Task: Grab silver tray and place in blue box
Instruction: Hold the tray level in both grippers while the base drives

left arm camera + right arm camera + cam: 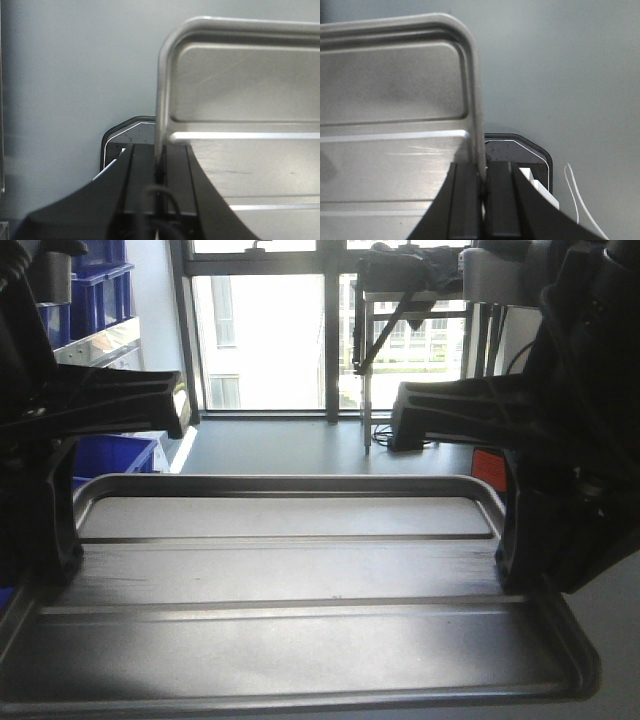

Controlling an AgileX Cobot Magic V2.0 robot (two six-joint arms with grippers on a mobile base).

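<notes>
Both arms are gripping the silver tray (pixel 290 640): the left gripper (pixel 159 172) is clamping its 9 o'clock short rim and the right gripper (pixel 482 185) its 3 o'clock rim, the long axis running 9-to-3. It is shiny metal with a sloped rim and two raised ridges. The smooth plastic blue box (pixel 118 454) is peeking out at 10 o'clock, nearer the left arm

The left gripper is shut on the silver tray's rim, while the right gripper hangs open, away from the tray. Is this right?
Not fully. The right gripper is also shut on the rim of the silver tray, as the right wrist view shows. The left gripper is shut on the rim, as you say.
</notes>
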